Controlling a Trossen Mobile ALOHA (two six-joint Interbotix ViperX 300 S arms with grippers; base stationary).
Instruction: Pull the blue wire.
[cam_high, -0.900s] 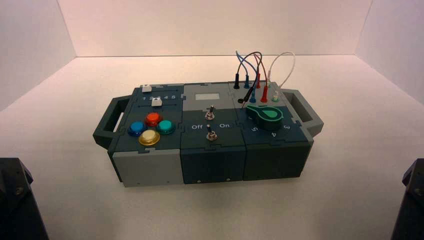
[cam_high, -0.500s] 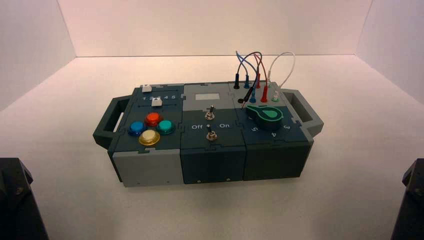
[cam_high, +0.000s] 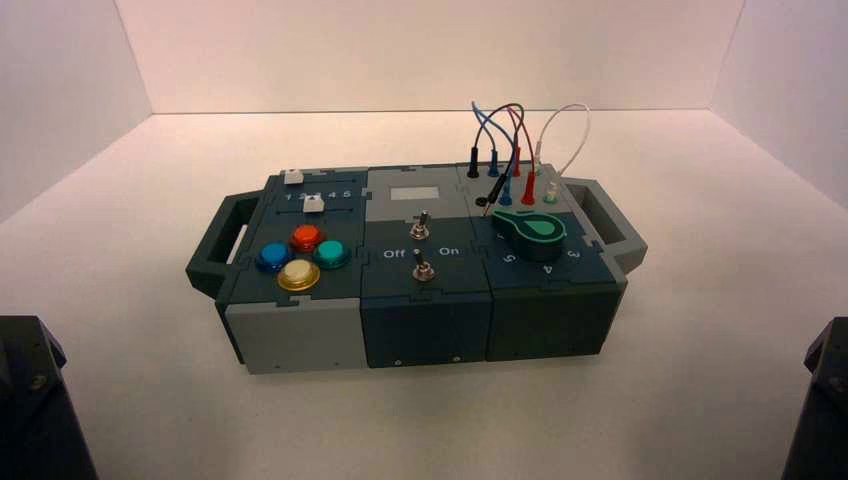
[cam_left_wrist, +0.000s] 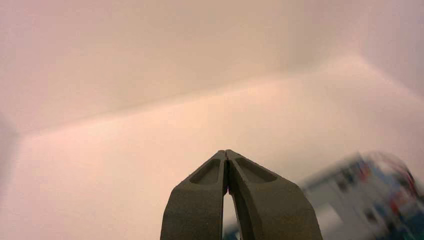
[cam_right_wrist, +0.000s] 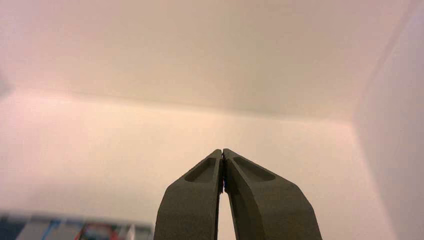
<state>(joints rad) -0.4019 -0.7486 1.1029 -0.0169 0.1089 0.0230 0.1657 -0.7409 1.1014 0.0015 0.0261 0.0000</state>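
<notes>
Starting from the box (cam_high: 420, 300), loose on the table: liable to slide or tip under a sideways tug, so best pulled straight up. Held well above the table, out of the high view, well apart from the box: left gripper (cam_left_wrist: 226, 155) and right gripper (cam_right_wrist: 222, 152), each pinched shut tip to tip on nothing; likely to knock the wires unless spread first. Arching at about 1 o'clock of the box top: blue wire (cam_high: 485, 125), crossed closely by black wire (cam_high: 497, 185) and red wire (cam_high: 518, 150), with white wire (cam_high: 570, 135) just beside; easy to snag the wrong one. No true containers; only sockets, apparently holding both blue plugs.
</notes>
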